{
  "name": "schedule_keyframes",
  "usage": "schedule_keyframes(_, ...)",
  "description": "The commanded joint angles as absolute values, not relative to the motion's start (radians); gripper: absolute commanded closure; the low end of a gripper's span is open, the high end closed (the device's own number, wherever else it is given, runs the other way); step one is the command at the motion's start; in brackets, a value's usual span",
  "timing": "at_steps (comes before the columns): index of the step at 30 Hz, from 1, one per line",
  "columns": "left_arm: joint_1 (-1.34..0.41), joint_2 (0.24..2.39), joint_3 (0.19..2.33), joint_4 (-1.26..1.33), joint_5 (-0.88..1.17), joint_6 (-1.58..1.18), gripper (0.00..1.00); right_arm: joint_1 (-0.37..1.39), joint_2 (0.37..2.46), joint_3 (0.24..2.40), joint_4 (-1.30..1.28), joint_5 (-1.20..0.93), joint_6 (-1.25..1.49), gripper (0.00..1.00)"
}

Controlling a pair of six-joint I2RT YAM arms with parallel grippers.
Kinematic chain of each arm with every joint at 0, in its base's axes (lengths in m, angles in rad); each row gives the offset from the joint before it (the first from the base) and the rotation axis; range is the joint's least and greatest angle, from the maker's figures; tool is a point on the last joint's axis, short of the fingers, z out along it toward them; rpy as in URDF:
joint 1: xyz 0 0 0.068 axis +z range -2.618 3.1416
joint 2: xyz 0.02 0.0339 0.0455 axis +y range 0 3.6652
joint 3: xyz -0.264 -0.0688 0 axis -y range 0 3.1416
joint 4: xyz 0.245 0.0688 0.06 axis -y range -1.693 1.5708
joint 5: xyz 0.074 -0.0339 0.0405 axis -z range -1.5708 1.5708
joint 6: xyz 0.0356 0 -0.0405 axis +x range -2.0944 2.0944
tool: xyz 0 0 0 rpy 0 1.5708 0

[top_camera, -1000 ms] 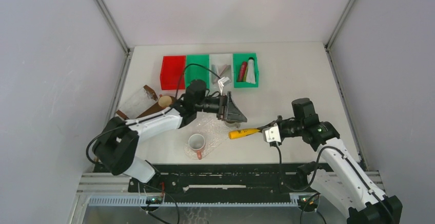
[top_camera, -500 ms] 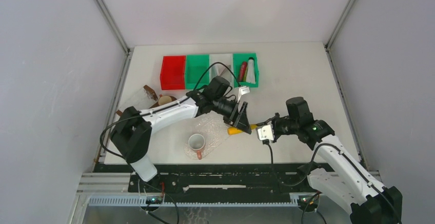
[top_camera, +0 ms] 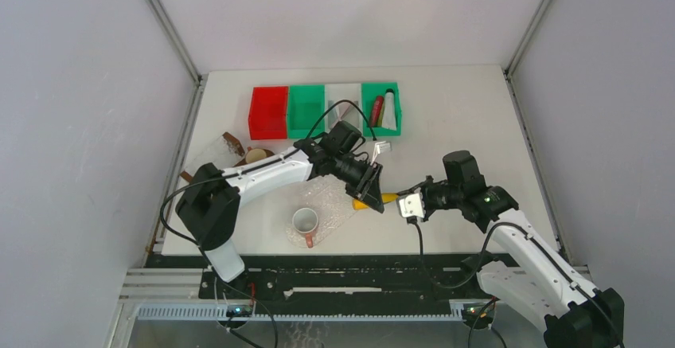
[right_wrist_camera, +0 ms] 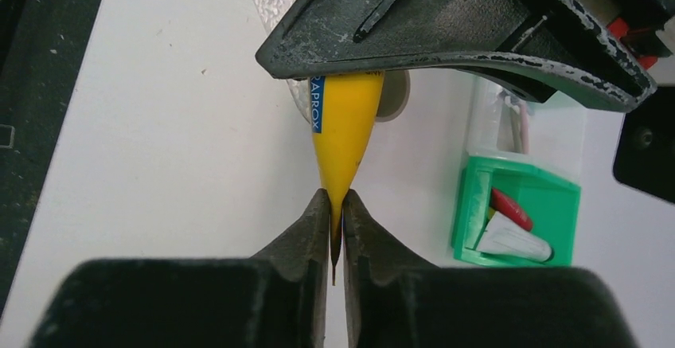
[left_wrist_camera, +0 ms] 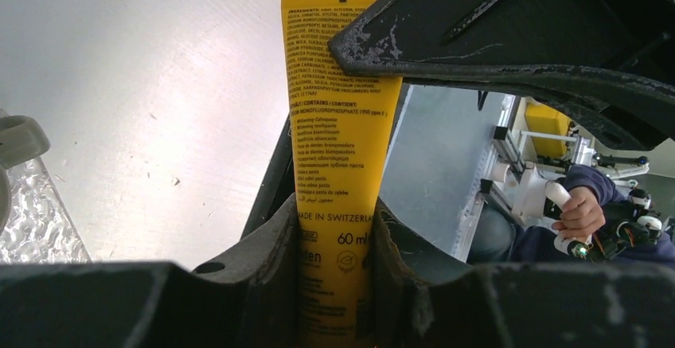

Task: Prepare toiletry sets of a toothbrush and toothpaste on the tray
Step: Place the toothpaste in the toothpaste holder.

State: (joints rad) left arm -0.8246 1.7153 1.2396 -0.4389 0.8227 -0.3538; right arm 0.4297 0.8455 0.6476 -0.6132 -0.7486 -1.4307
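Since the left tool (left_wrist_camera: pixel 334 228) swung over and clamped the yellow tube (left_wrist_camera: pixel 338 109), whose tail the right tool (right_wrist_camera: pixel 335 205) pinches, it hangs just right of the tray (top_camera: pixel 330 209); a handover seems underway.

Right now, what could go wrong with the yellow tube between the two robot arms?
The right fingers pinch only the thin flat end of the yellow tube, so it might slip and fall onto the table. The left fingers grip its body; if both arms pull apart, the tube could bend or squirt.
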Motion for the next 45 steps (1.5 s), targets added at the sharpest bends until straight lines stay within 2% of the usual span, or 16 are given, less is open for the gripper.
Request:
schedule_keyframes(1,-0.828,1.678,1.278,-0.422,0.815,-0.330,0.90,0.432,0.835,0.652,-0.579,-0.816,-1.408,0.77)
schedule_keyframes(2,-0.829,1.667,1.269,-0.411,0.802,-0.333,0.91,0.428,0.832,0.653,-0.576,-0.828,-1.397,0.67)
schedule_keyframes(5,-0.828,1.620,1.223,-0.356,0.758,-0.351,0.92,0.414,0.815,0.653,-0.551,-0.868,-1.321,0.49)
schedule_keyframes(9,-0.828,1.520,1.115,-0.193,0.681,-0.405,0.93,0.372,0.801,0.702,-0.542,-0.952,-1.139,0.39)
schedule_keyframes(17,-0.840,1.250,0.835,0.139,0.264,-0.455,0.94,0.255,0.793,0.774,-0.409,-1.144,-0.700,0.34)
schedule_keyframes(21,-0.912,1.156,0.752,0.243,0.019,-0.412,0.94,0.179,0.795,0.732,-0.114,-1.211,-0.283,0.33)
schedule_keyframes(24,-1.002,1.124,0.734,0.277,-0.211,-0.344,0.94,0.147,0.803,0.654,0.156,-1.154,0.127,0.24)
schedule_keyframes(26,-1.046,1.118,0.721,0.317,-0.343,-0.315,0.94,0.146,0.820,0.642,0.220,-1.097,0.276,0.16)
schedule_keyframes(29,-1.094,1.126,0.716,0.348,-0.481,-0.290,0.94,0.160,0.850,0.635,0.243,-1.025,0.448,0.13)
schedule_keyframes(37,-1.208,1.221,0.789,0.359,-0.672,-0.135,0.94,0.193,0.878,0.580,0.308,-0.907,0.704,0.13)
schedule_keyframes(45,-1.293,1.308,0.843,0.419,-0.724,-0.030,0.94,0.244,0.908,0.581,0.296,-0.882,0.694,0.16)
